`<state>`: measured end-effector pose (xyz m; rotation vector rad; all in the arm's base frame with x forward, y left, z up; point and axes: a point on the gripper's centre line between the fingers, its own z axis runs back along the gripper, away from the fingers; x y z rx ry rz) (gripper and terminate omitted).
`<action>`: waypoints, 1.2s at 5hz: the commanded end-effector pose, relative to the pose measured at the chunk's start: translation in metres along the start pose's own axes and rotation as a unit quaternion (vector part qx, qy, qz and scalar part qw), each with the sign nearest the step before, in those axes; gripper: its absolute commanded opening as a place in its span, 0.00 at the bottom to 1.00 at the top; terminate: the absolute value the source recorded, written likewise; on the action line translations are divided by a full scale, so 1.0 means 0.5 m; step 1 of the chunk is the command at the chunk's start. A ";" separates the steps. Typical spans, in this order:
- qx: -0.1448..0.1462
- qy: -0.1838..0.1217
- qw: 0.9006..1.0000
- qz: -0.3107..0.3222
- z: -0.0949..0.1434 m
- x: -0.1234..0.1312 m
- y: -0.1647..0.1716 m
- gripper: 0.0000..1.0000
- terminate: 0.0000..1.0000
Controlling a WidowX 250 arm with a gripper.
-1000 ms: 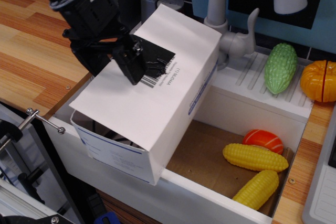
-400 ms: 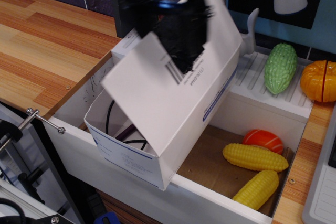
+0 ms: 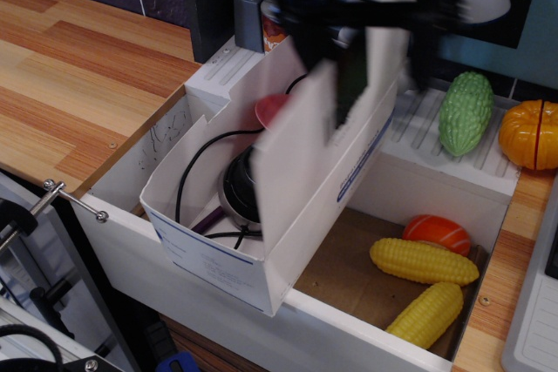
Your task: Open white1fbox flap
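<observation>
The white1fbox [image 3: 222, 259] lies slantwise in the sink, with blue lettering along its right long side [image 3: 353, 172]. Its flap [image 3: 296, 154] stands nearly upright over the right wall, and the black label patch [image 3: 350, 84] shows as a dark smear near its top. My gripper [image 3: 366, 10] is a dark motion blur at the flap's top edge, so I cannot tell how its jaws stand or whether it holds the flap. Inside the open box I see a black cable [image 3: 196, 167], a round dark object [image 3: 240, 189] and something pink-red [image 3: 272, 109].
Two yellow corn cobs [image 3: 425, 260] [image 3: 427, 314] and an orange-red toy [image 3: 438, 233] lie on the sink floor at right. A green gourd [image 3: 465, 112] and an orange pumpkin [image 3: 529, 134] sit on the drainboard. The wooden counter [image 3: 70, 84] is at left, and a metal clamp rod [image 3: 74, 202] sticks out at the sink's front left.
The flap has swung from lying flat over the box to nearly upright, baring the contents. My gripper moved up and to the right with it. The box shifted slightly to the right.
</observation>
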<state>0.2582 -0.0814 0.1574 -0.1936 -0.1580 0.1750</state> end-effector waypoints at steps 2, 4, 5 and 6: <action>-0.033 -0.074 0.989 0.126 -0.046 0.032 -0.135 1.00 0.00; -0.052 -0.116 0.965 0.229 -0.144 0.030 -0.117 1.00 0.00; -0.035 -0.128 0.969 0.209 -0.163 0.030 -0.109 1.00 0.00; -0.006 -0.125 0.976 0.181 -0.149 0.032 -0.094 1.00 1.00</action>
